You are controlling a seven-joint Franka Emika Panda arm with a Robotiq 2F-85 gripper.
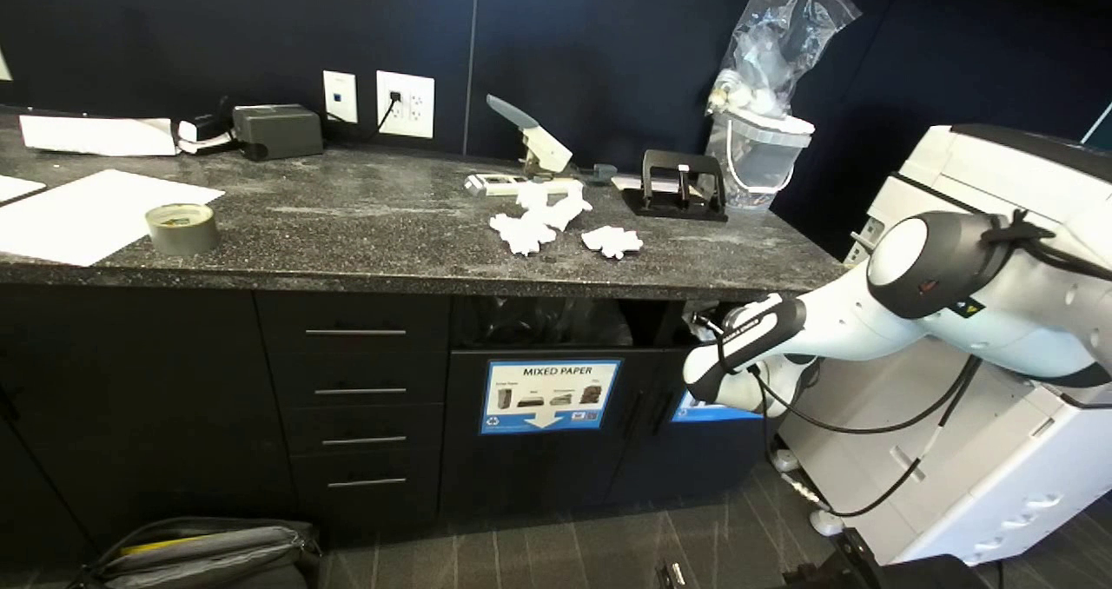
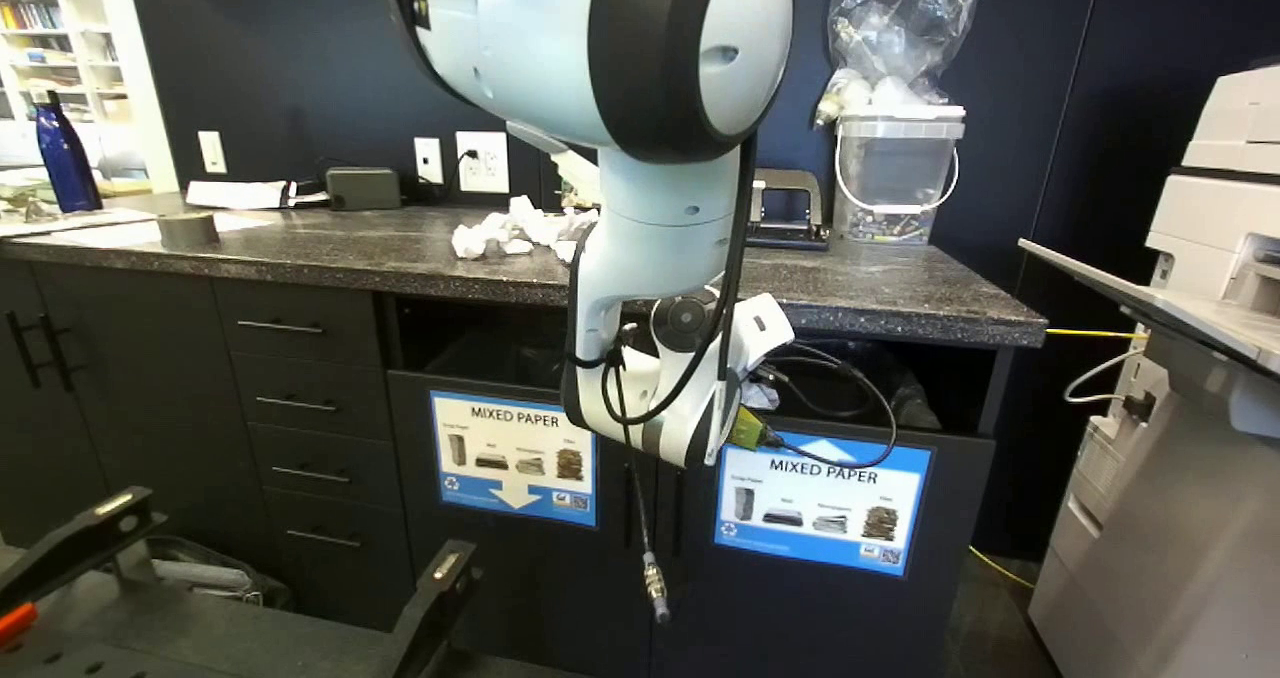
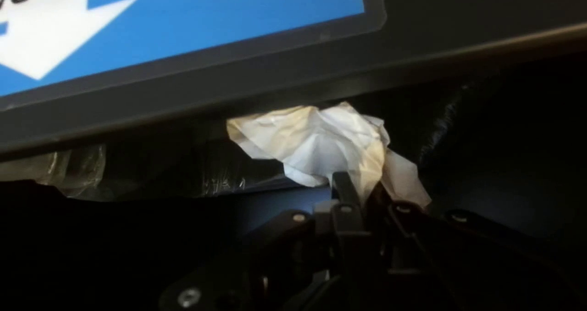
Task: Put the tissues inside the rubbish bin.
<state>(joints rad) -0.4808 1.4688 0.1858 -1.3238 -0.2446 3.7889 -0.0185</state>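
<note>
— If the wrist view is taken first, how are the jaws found?

— The gripper (image 3: 360,188) is drawn narrow, and a crumpled tissue (image 3: 316,141) is pinched between its tips. Just beyond them a dark panel (image 3: 449,17) is seen, its edge close by the tissue; whether they touch cannot be told. Farther past that, an upside-down sign (image 3: 229,31) is shown. To one side of the jaws lies glossy plastic (image 3: 85,169), presumably a liner.

— And from outside?

— In an exterior view the jaws cannot be made out past the bent arm (image 1: 869,320). Apparently above their hidden place, off to the side, more tissues (image 1: 526,233) are left on the counter (image 1: 391,241).

— Is their place shown better anywhere?

— Hardly. In an exterior view they are covered by the arm, with the rubbish bin (image 2: 908,398) glimpsed beside their likely place. Whether a pale scrap (image 2: 760,395) there is the pinched tissue cannot be told.

— Which step is judged to be in hand?

— The drop, most likely: the tissue seems to be held at the bin's mouth, unreleased.

— And what is called for next?

— The tissue should be brought wholly inside the panel's edge before the jaws are parted, lest a corner be caught; then the counter's tissues must be fetched.
</note>
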